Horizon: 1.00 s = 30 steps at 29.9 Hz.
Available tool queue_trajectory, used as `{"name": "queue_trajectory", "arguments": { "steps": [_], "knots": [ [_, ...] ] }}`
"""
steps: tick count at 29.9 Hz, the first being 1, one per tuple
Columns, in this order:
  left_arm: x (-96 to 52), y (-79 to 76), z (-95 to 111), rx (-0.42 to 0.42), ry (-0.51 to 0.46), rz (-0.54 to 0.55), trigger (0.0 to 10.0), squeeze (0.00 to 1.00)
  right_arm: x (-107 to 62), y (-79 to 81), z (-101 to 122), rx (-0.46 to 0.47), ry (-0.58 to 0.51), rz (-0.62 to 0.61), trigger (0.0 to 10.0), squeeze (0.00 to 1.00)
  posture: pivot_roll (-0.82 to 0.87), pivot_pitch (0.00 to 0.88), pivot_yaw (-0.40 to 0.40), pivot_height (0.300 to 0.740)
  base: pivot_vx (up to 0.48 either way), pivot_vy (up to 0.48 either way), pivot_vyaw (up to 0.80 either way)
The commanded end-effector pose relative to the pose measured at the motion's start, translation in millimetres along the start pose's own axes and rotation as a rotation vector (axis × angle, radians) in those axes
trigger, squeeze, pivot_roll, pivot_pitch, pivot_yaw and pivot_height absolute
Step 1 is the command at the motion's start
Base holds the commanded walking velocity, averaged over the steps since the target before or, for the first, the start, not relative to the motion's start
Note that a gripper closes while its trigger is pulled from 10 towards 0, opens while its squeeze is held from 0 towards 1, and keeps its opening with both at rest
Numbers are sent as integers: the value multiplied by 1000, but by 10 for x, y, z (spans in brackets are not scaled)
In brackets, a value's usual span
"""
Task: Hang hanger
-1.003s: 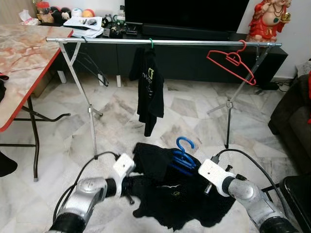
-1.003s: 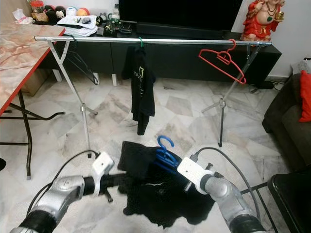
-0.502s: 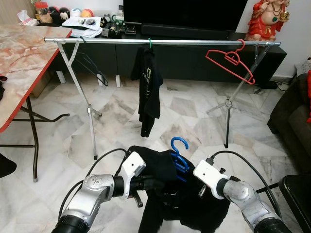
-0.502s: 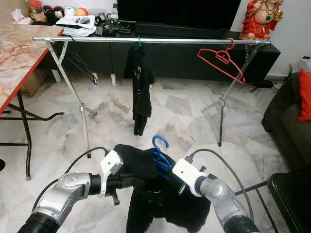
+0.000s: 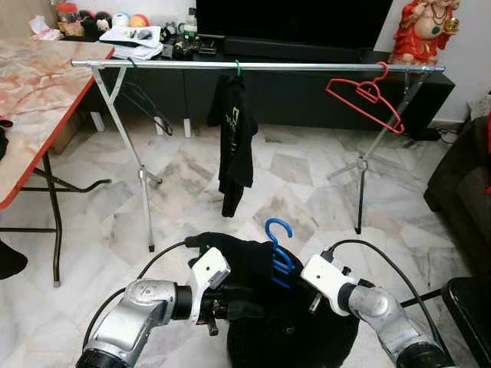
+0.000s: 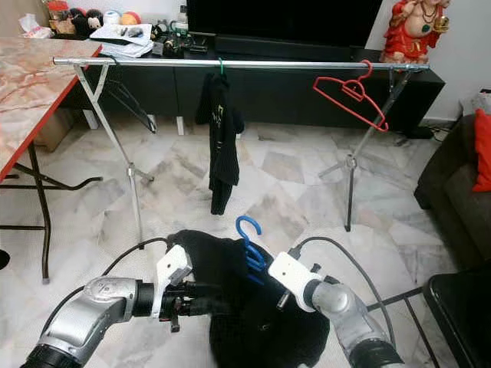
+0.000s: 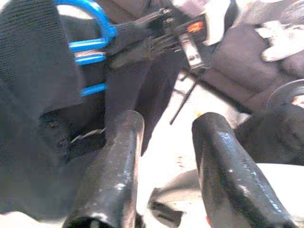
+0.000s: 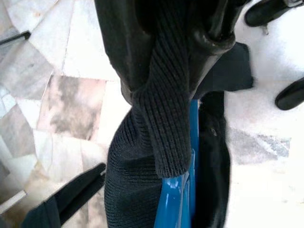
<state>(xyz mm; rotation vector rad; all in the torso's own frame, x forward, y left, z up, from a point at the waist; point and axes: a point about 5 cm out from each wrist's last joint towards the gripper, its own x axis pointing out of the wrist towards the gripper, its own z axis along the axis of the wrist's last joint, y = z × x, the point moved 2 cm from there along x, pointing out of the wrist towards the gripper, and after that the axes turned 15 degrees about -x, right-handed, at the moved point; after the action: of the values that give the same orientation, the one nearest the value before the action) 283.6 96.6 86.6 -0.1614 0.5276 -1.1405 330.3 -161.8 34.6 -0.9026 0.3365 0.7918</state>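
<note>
Marble floor (image 5: 192,184) lies below as your right end effector (image 8: 209,33) clamps the black garment on the blue hanger (image 5: 276,245), while your left end effector (image 7: 161,156), fingers apart, empty, moves alongside, rail (image 5: 307,67) well ahead.

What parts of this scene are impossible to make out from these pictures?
- Blue hanger: body buried in the black garment, eye views.
- Right gripper: jaws hidden under that cloth.
- Shelf clutter: too small.
- Left wrist view: blurred, garment crowds the left gripper.
</note>
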Motion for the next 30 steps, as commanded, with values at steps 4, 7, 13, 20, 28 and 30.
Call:
{"name": "queue_trajectory", "arguments": {
  "steps": [4,7,13,20,28,30],
  "knots": [
    [-66,243,159,80,-61,191,10000,1000,-53,17,40,-76,-79,100,0,0,-15,89,-64,740,0,0,0],
    [-88,262,148,114,-27,201,10000,1000,-81,75,1,-119,-81,172,0,0,-14,87,-64,740,0,0,0],
    [-136,251,164,159,-1,190,10000,1000,-146,143,-128,-192,-41,272,0,0,-8,83,-71,740,0,0,0],
    [-151,161,-29,155,108,74,10000,1000,-145,105,-46,-202,-103,275,0,0,-6,92,-75,740,0,0,0],
    [-65,195,-17,199,109,97,10000,0,-163,145,49,-217,-181,320,0,0,-16,98,-72,740,0,0,0],
    [-37,187,-16,207,112,87,10000,0,-175,158,56,-224,-193,333,0,0,-16,98,-72,740,0,0,0]
  ]
}}
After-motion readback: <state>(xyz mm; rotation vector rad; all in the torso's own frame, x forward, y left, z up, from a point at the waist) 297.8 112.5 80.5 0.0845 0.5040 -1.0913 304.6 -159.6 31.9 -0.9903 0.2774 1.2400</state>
